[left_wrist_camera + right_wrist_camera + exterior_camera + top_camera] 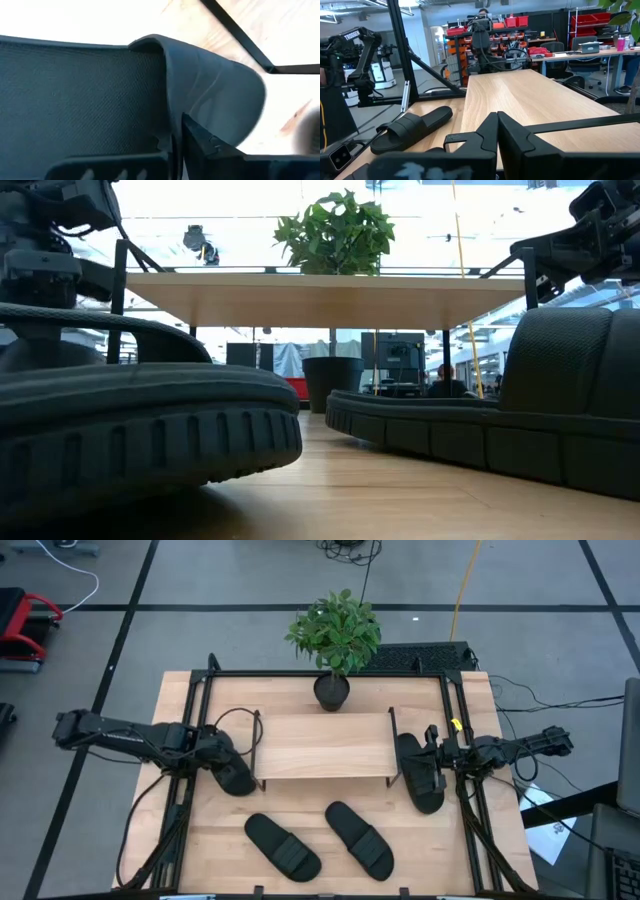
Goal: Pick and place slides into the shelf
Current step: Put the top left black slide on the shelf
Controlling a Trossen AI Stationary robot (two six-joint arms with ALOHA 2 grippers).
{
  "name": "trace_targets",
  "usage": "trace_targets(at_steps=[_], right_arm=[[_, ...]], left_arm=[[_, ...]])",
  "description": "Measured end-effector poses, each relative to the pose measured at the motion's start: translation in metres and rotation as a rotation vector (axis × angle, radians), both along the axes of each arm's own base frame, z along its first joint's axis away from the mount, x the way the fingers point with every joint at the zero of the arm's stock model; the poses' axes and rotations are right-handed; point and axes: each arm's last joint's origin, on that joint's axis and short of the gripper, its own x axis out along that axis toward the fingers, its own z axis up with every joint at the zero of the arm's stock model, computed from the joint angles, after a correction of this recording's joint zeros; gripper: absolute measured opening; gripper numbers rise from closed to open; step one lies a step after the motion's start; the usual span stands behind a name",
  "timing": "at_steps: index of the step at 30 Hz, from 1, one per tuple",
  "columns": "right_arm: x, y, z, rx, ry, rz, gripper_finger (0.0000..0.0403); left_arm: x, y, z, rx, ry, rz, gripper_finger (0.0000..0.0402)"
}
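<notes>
Slides numbered four on the tabletop [180, 690], all matte black. Two lay loose near the front edge, side by side and apart from each other: one slide [283, 846] toward the left and one slide [359, 839] toward the right, both angled. A third slide [233, 776] sat just beside the left wire frame of the shelf [325, 745], outside it. A fourth slide [421, 772] sat just beside the right wire frame, also outside.

One shelf stood at mid-table, with a light wood top board and thin black side frames. From table height, the space beneath its board held no slide.

One potted plant [335, 640] stood behind the shelf, its dark pot touching or just beside the rear edge of the board.

Two arms were present. The left gripper [222, 753] was at the third slide, its fingers [200, 137] pressed together with a thin edge of the sandal's strap pinched between them, as the left wrist view showed. The right gripper [432, 755] was over the fourth slide, its fingers [512, 135] closed together; whether it gripped the sandal could not be told. In the right wrist view, a loose slide at the shelf's front side [412, 129] lay flat on the wood.
</notes>
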Motion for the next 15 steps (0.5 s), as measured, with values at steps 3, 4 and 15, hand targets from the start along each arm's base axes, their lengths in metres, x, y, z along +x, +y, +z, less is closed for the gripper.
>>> trace_targets(at_steps=[3,4,15], right_arm=[[0.000,0.000,0.000,0.001,-0.004,-0.001,0.0000],[0.000,0.000,0.000,0.001,-0.004,0.000,0.0000],[0.000,0.000,0.000,0.001,-0.004,-0.001,0.0000]], left_arm=[[-0.003,0.002,0.018,0.066,0.028,0.025,0.0005],[-0.005,0.003,0.025,0.087,0.041,0.036,0.0005],[-0.013,0.008,0.092,0.244,-0.006,-0.014,0.0002]])
